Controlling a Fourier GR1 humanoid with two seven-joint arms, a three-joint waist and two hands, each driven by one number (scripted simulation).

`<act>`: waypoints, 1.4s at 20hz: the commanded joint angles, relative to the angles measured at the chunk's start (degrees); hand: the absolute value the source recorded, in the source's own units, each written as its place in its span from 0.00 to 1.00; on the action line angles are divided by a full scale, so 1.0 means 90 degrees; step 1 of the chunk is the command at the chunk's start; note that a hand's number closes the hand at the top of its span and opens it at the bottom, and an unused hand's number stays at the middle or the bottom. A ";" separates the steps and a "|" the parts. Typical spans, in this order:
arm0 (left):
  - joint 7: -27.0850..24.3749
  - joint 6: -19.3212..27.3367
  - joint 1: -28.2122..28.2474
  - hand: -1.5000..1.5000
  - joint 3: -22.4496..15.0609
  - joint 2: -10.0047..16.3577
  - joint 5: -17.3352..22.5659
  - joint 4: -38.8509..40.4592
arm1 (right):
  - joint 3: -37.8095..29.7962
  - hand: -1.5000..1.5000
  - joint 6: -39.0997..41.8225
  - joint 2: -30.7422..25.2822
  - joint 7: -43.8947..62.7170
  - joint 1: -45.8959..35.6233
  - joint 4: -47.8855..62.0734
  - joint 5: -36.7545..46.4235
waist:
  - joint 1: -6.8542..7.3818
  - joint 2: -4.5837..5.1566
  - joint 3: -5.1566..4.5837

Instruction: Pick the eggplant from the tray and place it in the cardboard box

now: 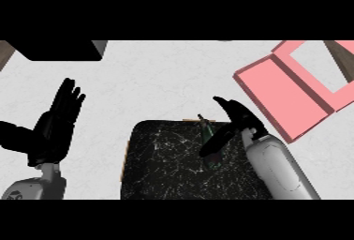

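A dark eggplant (206,129) with a green stem lies on the black speckled tray (159,159), near its far right corner. My right hand (239,119) hovers right over it. Its thumb stretches down-left across the eggplant's body, and the fingers point up-left toward the far side. Most of the eggplant is hidden under the hand and blends with the tray. The box (290,93) looks pink and lies open at the right, beyond the tray. My left hand (59,122) rests open at the left, fingers up, away from the tray.
A black object (59,49) sits at the far left edge of the white counter (159,79). A brown strip (340,56) crosses the far right corner beside the box.
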 commanded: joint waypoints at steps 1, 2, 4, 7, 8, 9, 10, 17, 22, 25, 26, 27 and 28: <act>-0.0136 0.0030 -0.0057 0.50 0.0018 -0.0179 -0.0156 0.0203 | -0.0245 0.00 0.0338 0.0245 0.0284 -0.0233 0.0123 0.0070 | -0.0004 0.0001 0.0001; -0.0366 -0.0144 0.0321 0.50 -0.0058 -0.0217 -0.0126 0.0165 | -0.0155 0.00 0.0349 0.0109 0.0158 0.0049 0.0010 0.0163 | -0.0004 -0.0001 0.0001; 0.0038 -0.0232 0.0398 0.50 0.0120 -0.0039 0.0005 -0.0280 | -0.0339 0.00 0.0518 0.0057 0.0305 0.0096 -0.0320 0.0081 | -0.0001 -0.0006 0.0001; 0.0431 0.0026 0.0066 0.50 -0.0074 -0.0181 -0.0270 -0.0391 | -0.0162 0.00 0.0332 0.0317 -0.0078 0.0173 0.0160 0.0484 | -0.0001 -0.0003 0.0002; 0.0266 -0.0187 0.0120 0.50 0.0256 -0.0012 -0.0066 -0.0299 | -0.0398 0.00 0.0451 0.0249 -0.0338 -0.0017 0.0457 0.0446 | 0.0007 0.0000 0.0002; -0.0581 -0.0249 0.0074 0.50 0.0121 -0.0306 -0.0195 0.0462 | -0.0242 0.00 0.0428 0.0307 -0.0117 0.0203 0.0059 0.0499 | -0.0016 0.0001 0.0000; -0.0169 -0.0250 -0.0081 0.50 0.0248 -0.0139 -0.0125 0.0246 | -0.0039 0.00 0.0471 0.0318 -0.0040 0.0489 -0.0205 0.0617 | -0.0020 -0.0003 0.0001; 0.0006 -0.0357 -0.0110 0.50 0.0335 -0.0102 -0.0092 0.0195 | 0.0161 1.00 0.0334 0.0586 -0.0790 0.0081 0.0381 0.1280 | 0.0009 0.0005 0.0001; 0.0484 -0.0054 -0.0285 0.50 0.0279 -0.0203 -0.0276 -0.0203 | 0.0110 1.00 0.0412 0.0324 -0.1179 0.0478 0.0151 0.1719 | -0.0008 -0.0001 0.0002; 0.0141 -0.0239 -0.0142 0.50 0.0280 -0.0193 -0.0214 0.0077 | 0.1381 1.00 0.0226 0.0713 -0.1214 0.0293 -0.0433 0.2463 | 0.0029 -0.0011 -0.0002; 0.0048 -0.0212 0.0068 0.50 0.0089 -0.0303 -0.0331 -0.0120 | 0.1869 1.00 0.0336 0.0610 -0.1552 0.0319 -0.0489 0.2735 | 0.0100 -0.0033 -0.0001; 0.0071 -0.0260 -0.0041 0.50 0.0097 -0.0295 -0.0301 0.0121 | 0.2272 1.00 0.0370 0.0749 -0.1506 -0.0117 -0.0636 0.3023 | 0.0138 -0.0035 -0.0011; 0.0113 -0.0366 -0.0026 0.50 0.0111 -0.0192 -0.0254 0.0003 | 0.2640 1.00 0.0421 0.0736 -0.1684 -0.0235 -0.0702 0.3291 | 0.0197 -0.0059 -0.0010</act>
